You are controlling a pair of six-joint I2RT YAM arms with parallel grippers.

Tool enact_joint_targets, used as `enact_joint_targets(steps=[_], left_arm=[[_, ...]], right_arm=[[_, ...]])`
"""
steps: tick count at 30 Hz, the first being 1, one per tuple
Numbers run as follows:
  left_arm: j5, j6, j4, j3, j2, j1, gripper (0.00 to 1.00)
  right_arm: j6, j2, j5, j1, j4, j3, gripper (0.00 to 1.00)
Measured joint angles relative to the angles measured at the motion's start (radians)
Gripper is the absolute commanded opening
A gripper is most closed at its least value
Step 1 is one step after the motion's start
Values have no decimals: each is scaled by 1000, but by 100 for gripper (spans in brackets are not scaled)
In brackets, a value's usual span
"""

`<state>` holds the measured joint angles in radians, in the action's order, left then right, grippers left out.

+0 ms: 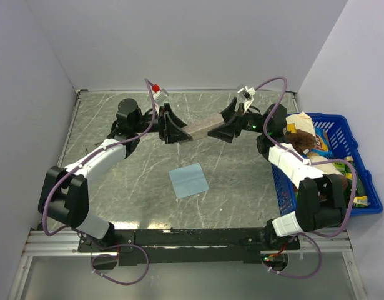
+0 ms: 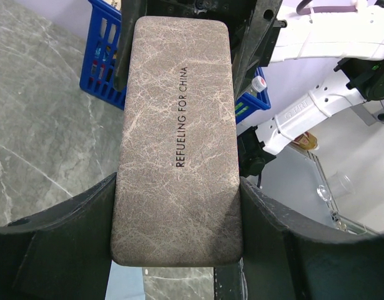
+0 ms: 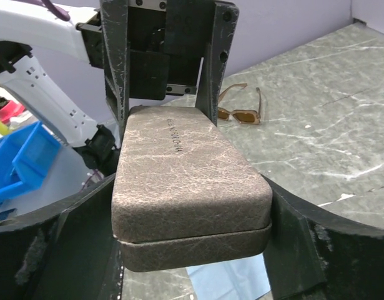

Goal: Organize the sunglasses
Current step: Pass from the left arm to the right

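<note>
The grey-brown marbled rectangular case [image 2: 178, 144] is clamped aloft by the left gripper [image 2: 178, 231]. It is flanked by the right gripper [image 3: 192, 219], though whether it is gripped there cannot be told. The amber-lensed, thin-framed sunglasses [image 3: 240, 112] are seen lying on the left of the table. If the case is released early, it may be dropped.

White-black arms [image 1: 98, 159], purple cables [image 1: 44, 212]

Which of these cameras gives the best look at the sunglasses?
The right wrist view: the sunglasses lie on the table beyond the case, their amber lenses easy to see. The top external and left wrist views show nothing of them.
</note>
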<state>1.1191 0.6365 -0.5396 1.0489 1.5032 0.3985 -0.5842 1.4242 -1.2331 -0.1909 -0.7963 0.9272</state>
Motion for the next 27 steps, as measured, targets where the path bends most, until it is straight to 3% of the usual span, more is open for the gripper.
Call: enact_joint_targets(steps=[6,8,11,14,15,18,24,27], left_arm=[[10,3,-5,0,2,0,1],[13,3,-8,0,2,0,3],[16,3,-10,0,3,0,14],[18,1,-10,0,6,0,39],[18,-2,-9,0,6,0,56],[19,-26,13,2,6,2,77],[0,-137,192,89,15,8,99],[-15,-221,295,150,16,15,97]], right_arm=[[-10,0,-29,5,-5,0,64],[-11,0,-36,6,-8,0,54],[-13,0,-42,6,-11,0,42],[-13,0,-47,6,-9,0,29],[-11,0,-49,6,-6,0,27],[6,-1,-54,6,15,2,20],[106,-24,-71,6,137,4,11],[157,-39,-71,6,207,10,6]])
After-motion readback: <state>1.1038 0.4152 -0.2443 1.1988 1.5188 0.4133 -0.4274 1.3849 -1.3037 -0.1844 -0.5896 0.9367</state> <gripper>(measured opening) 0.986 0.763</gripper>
